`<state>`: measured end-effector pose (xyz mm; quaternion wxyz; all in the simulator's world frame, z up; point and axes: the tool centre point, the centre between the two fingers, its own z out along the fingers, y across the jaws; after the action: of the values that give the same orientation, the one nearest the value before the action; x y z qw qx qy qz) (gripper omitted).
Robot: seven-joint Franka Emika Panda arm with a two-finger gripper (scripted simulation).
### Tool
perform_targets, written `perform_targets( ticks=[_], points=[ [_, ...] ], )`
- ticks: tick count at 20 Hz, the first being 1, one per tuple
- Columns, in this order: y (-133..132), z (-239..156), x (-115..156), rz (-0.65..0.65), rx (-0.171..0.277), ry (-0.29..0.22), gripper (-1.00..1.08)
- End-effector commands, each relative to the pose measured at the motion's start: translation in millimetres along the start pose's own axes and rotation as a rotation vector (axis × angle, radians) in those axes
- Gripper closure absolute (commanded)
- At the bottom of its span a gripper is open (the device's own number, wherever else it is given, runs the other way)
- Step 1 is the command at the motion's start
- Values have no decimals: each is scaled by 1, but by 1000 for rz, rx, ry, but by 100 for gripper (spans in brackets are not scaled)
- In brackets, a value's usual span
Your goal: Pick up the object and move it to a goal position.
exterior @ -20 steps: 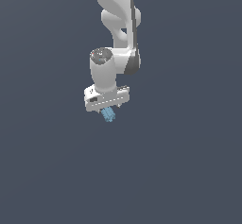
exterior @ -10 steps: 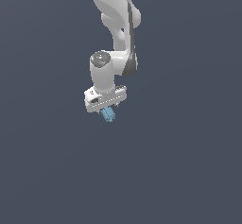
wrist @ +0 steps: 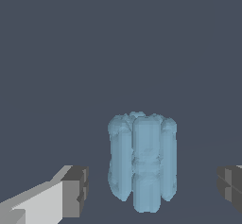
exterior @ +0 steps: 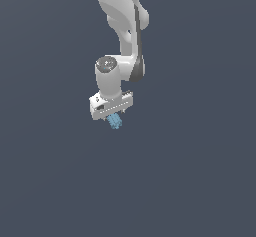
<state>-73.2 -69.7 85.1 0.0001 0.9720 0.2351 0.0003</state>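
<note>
The object (exterior: 115,122) is a small light-blue lumpy chunk, seen just under the white gripper (exterior: 113,115) in the exterior view. In the wrist view the object (wrist: 143,164) stands upright between the two dark finger pads (wrist: 75,192), with a gap on each side. The gripper (wrist: 152,190) is open, astride the object and not touching it. The object is narrower than the span between the fingers.
The ground is a plain dark grey-blue surface (exterior: 200,181) with no other objects in view. The white arm (exterior: 122,26) comes down from the top of the exterior view.
The arm's upper links have shifted and the gripper has come down slightly over the object. The object has not moved.
</note>
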Motion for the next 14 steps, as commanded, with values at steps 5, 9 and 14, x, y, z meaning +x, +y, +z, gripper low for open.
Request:
perform_targets(
  ticks=[5, 9, 14],
  points=[
    [-1, 27, -1, -3, 0, -1, -92],
    [-1, 42, -1, -4, 0, -1, -92],
    [0, 46, -1, -4, 0, -1, 108]
  ],
)
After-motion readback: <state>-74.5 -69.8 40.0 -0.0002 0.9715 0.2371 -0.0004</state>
